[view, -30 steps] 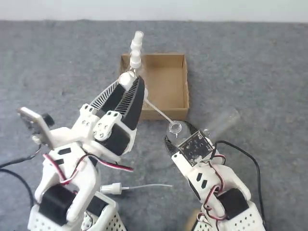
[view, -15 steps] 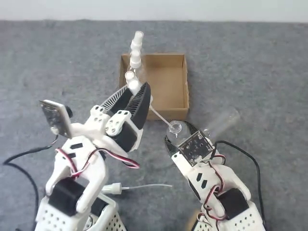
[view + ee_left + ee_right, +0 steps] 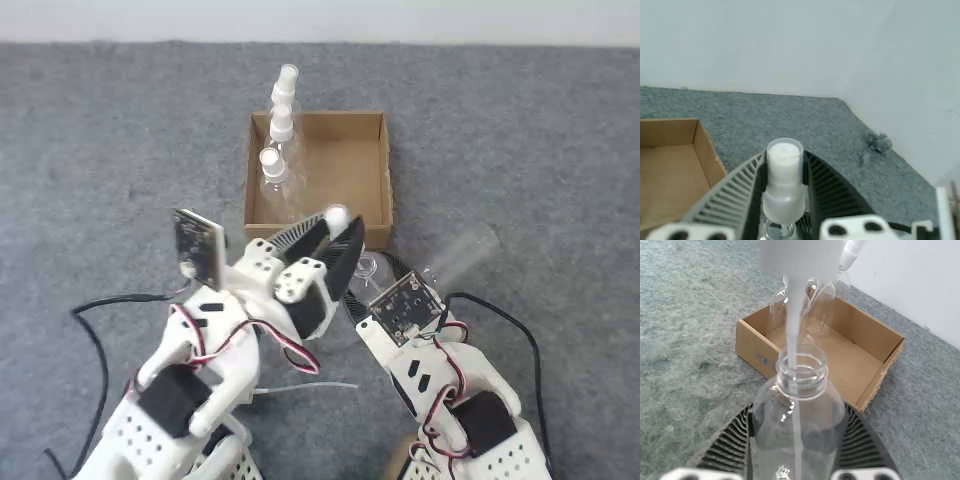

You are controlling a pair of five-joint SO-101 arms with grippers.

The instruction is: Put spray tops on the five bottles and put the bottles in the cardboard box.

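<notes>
We take this for the fitting of the fourth top: three clear plastic bottles with white spray tops (image 3: 272, 165) stand in a row along the left wall of the shallow brown cardboard box (image 3: 386, 165), at the far side of the grey table. Just near of the box's near wall, the right gripper (image 3: 373, 278) is clamped round the body of an uncapped clear plastic bottle (image 3: 799, 405). It holds that bottle upright, long axis vertical, open mouth pointing up. Directly above it, the left gripper (image 3: 333, 232) pinches a white plastic spray top (image 3: 785, 172) by its collar between both ribbed jaws. The top's long axis is also close to vertical, nozzle end up and thin dip tube (image 3: 792, 325) pointing down. In the right wrist view the tube passes through the mouth, a little left of centre, and runs down inside the bottle, while the collar hangs well above the rim. We judge that the next move calls for a straight descent along the bottle's axis until the collar meets the neck, then a press or twist to seat it. The right arm should hold firm meanwhile, since any tilt could catch the collar on the rim.
</notes>
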